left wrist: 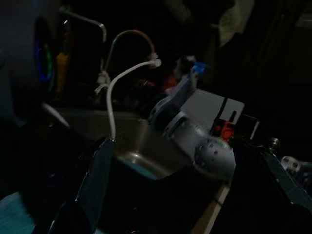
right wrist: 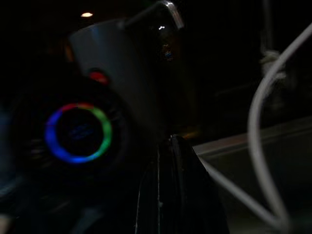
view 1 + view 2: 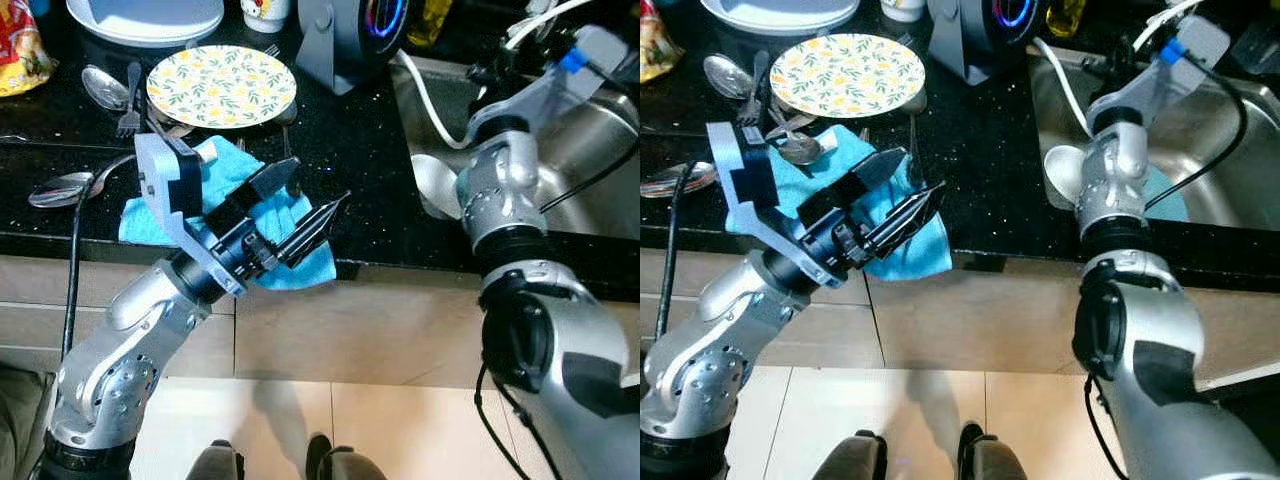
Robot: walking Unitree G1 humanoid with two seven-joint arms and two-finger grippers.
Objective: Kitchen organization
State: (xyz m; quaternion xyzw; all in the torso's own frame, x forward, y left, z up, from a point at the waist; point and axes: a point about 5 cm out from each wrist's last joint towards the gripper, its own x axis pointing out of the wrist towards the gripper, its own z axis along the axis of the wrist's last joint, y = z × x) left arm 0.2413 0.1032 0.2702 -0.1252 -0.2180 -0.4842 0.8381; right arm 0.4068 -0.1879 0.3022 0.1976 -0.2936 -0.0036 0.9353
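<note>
A black speckled tabletop (image 3: 360, 150) runs to a front edge, below which pale cabinet fronts drop to a tiled floor (image 3: 300, 430). To the right a steel sink (image 3: 590, 150) is sunk into it, a white cable (image 3: 425, 90) trailing over the rim. The widest bare stretch of stone lies between a blue cloth (image 3: 235, 180) and the sink.

The cloth sits near the front edge, one corner drooping over it. Behind it rests a flower-patterned plate (image 3: 222, 85), with a fork (image 3: 130, 100) and spoons (image 3: 100, 85) to its left and a larger spoon (image 3: 65, 188) near the edge. A grey appliance (image 3: 345, 40) with a glowing coloured ring stands behind, beside a white dish (image 3: 145, 18).

The left arm rises from below the edge, bent at the elbow, its left gripper (image 3: 305, 205) hanging over the cloth with the two black fingers parted and nothing between them. The right arm reaches up over the sink; the right gripper (image 2: 170, 195) points towards the ringed appliance, its fingers pressed together in the dark wrist view.
</note>
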